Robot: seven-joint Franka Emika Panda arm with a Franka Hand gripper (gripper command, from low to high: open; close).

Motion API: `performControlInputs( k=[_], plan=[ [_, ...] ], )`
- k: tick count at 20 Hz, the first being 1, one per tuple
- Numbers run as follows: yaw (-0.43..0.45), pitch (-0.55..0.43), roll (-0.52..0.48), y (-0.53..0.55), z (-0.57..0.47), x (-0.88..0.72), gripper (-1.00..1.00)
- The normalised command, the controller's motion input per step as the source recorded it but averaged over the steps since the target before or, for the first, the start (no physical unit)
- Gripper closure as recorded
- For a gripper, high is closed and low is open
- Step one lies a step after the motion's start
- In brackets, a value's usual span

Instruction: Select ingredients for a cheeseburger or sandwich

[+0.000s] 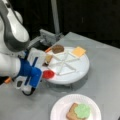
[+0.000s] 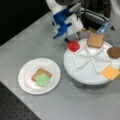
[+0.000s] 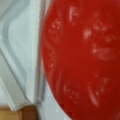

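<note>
Toast (image 1: 71, 113) with leaf (image 1: 82, 110) sits plated; gripper (image 1: 43, 75) meets red disc (image 1: 48, 74), grasp indeterminate; second toast (image 2: 95, 40), cheese (image 1: 79, 51), patty (image 1: 58, 48) remain.

white, rounded robot arm (image 1: 12, 32) with a grey band at its joint; the gripper (image 1: 40, 75) has a blue body and white housing (black cable looped underneath).

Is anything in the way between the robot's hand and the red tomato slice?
Nothing visible is. The gripper is right at the red disc on the rim of the divided white tray. In the wrist view the disc fills most of the picture, with nothing in front of it.
</note>
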Motion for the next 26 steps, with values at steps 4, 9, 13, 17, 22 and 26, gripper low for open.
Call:
performControlInputs(
  k=[4, 9, 13, 17, 22, 26],
  plan=[
    [0.110, -0.093, 0.424, -0.27, -0.09, 0.23, -1.00],
    [0.119, -0.064, 0.347, -0.25, -0.06, 0.21, -1.00],
    [0.120, -0.027, 0.263, -0.26, -0.04, 0.20, -1.00],
    [0.123, -0.012, 0.256, -0.30, -0.03, 0.20, -1.00],
    [0.132, -0.004, 0.251, -0.31, -0.04, 0.20, 1.00],
    [0.135, 0.043, 0.240, -0.30, -0.02, 0.21, 1.00]
  ],
)
